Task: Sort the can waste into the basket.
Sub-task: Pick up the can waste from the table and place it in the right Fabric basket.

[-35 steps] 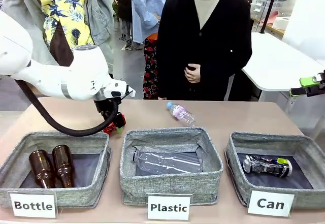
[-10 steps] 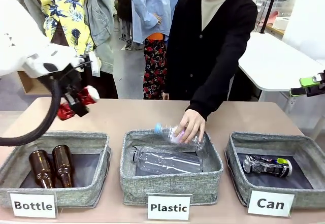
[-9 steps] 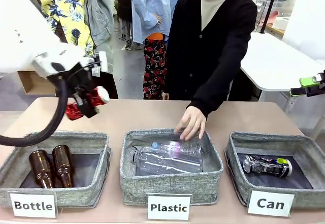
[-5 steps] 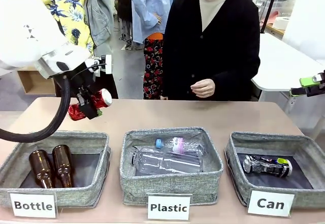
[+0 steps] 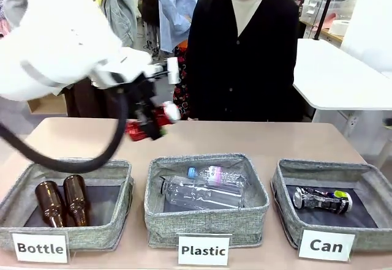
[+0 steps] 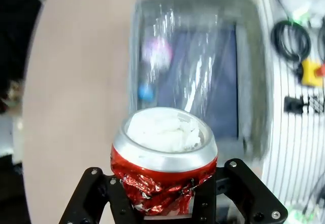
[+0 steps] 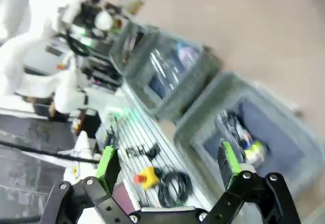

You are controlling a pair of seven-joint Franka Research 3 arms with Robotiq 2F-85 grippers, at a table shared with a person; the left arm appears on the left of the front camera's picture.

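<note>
My left gripper [image 5: 149,122] is shut on the crushed red can [image 5: 151,122], carrying it in the air above the far edge of the table between the "Bottle" and "Plastic" bins. In the left wrist view the red can [image 6: 164,160] sits between the fingers with the middle bin blurred below. The dark can with green and yellow markings [image 5: 322,199] lies inside the "Can" basket [image 5: 288,213] at the right. My right gripper [image 7: 167,170] is open, high in the air, with nothing between its green pads; the dark can [image 7: 238,135] shows below it.
The "Bottle" bin [image 5: 116,221] holds two brown glass bottles [image 5: 63,201]. The "Plastic" bin [image 5: 156,218] in the middle holds two clear plastic bottles [image 5: 202,187]. A person in a black cardigan [image 5: 245,56] stands at the far side.
My left arm has swung right with the red can, from above the "Bottle" bin toward the middle. The person dropped a plastic bottle into the middle bin and drew the hand back.
</note>
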